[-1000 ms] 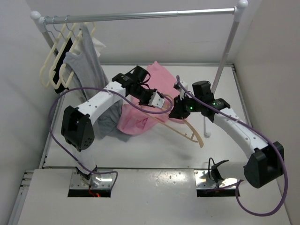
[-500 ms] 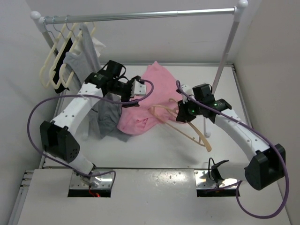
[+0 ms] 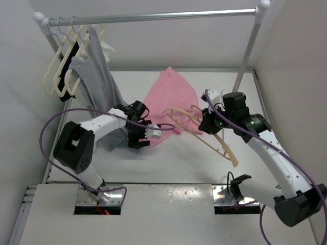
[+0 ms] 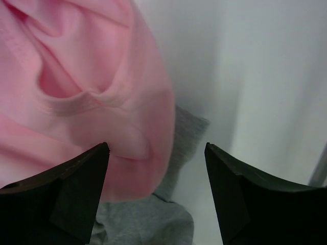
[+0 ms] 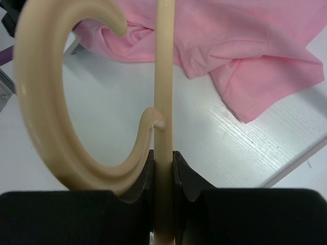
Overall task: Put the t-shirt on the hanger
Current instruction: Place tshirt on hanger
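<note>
The pink t-shirt [image 3: 171, 97] lies spread on the white table, its near edge by my left gripper [image 3: 148, 136]. In the left wrist view the t-shirt [image 4: 76, 87] fills the upper left with its collar fold showing. My left gripper [image 4: 156, 148] stands open there with nothing between its fingers [image 4: 71, 199]. The peach-beige hanger [image 3: 225, 149] slants to the right of the shirt, above the table. My right gripper [image 3: 208, 125] is shut on it. In the right wrist view my right gripper [image 5: 163, 159] clamps the hanger [image 5: 163, 76] just below the curved hook. The t-shirt [image 5: 245, 46] lies beyond.
A gray garment [image 3: 97, 71] hangs from the rack rail [image 3: 153, 18] at the back left, and its lower part [image 4: 143, 224] lies under the shirt's edge. Pale cream hangers [image 3: 57, 71] and a black garment [image 3: 71, 64] hang beside it. The rack's right post [image 3: 246, 53] stands behind my right arm.
My left gripper has opened, let go of the hanger and swung toward the near left. The shirt lies about where it did before. The right arm carried the hanger slightly right.
</note>
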Available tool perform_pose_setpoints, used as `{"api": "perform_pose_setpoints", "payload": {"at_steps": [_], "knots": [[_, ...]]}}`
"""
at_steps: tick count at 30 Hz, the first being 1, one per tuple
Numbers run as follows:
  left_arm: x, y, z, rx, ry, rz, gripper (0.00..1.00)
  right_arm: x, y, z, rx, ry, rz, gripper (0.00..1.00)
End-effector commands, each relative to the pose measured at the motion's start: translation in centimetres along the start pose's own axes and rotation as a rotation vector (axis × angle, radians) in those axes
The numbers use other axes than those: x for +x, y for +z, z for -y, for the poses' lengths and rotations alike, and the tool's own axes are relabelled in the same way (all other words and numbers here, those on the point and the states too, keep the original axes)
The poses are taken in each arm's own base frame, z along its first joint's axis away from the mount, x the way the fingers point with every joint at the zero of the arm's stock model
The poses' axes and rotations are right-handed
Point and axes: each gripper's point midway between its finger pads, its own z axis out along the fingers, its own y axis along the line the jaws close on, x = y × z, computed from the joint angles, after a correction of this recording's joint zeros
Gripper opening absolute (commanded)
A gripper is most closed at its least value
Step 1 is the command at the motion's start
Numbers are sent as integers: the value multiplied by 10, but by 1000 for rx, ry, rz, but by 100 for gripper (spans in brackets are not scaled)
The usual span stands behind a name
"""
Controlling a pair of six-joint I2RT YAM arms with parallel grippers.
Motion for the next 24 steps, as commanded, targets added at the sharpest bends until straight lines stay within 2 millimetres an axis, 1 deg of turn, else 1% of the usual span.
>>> {"api": "perform_pose_setpoints", "payload": {"at_steps": [1,2,3,4,5,6,7,8,9,10,12,13,14,16,17,18,20,21,22,23,24], "knots": [[-18,-3,-36,-145,-12,27,81,-10,-5,-6,-24,-21,29,0],[-24,-2,-37,-156,-29,40,80,-10,-5,-8,-35,-21,30,0],[-30,-2,-43,-180,-40,69,78,-9,-3,-8,-35,-11,31,0],[-35,-1,-42,-183,-47,78,76,-9,-3,-8,-35,-11,31,0],[-37,0,-43,-183,-76,81,75,-11,-3,-9,-43,-6,41,0],[-41,0,-45,-188,-81,99,71,-11,-3,-10,-43,-5,41,0],[-45,0,-46,-194,-78,108,69,-8,-1,-9,-44,-2,33,0],[-42,3,-42,-185,-94,103,68,-8,-1,-9,-44,-2,33,0],[-43,6,-44,-186,-93,104,66,-8,-1,-9,-44,-2,33,0],[-43,9,-40,-175,-97,100,64,-8,-1,-9,-44,-2,33,0],[-39,18,-38,-153,-115,85,59,-8,-1,-9,-44,-2,33,0],[-40,18,-40,-160,-113,90,51,-8,-1,-9,-44,-2,33,0],[-36,22,-36,-146,-127,80,48,-10,-1,-9,-43,-5,41,0],[-36,22,-36,-146,-127,80,39,-10,-1,-9,-43,-5,41,0],[-36,22,-37,-146,-118,79,32,-10,-1,-9,-43,-5,41,0],[-36,22,-37,-147,-103,78,28,-5,-2,-10,-45,2,22,0],[-33,22,-33,-128,-98,64,16,-1,-2,-10,-46,9,4,0],[-36,20,-32,-128,-94,80,10,2,-3,-11,-47,14,-8,0],[-33,22,-27,-114,-99,70,7,2,-3,-11,-47,14,-9,0],[-35,22,-26,-106,-98,81,0,2,-3,-11,-47,14,-9,0],[-36,22,-22,-97,-97,92,0,6,-2,-10,-48,17,-17,0]]}}
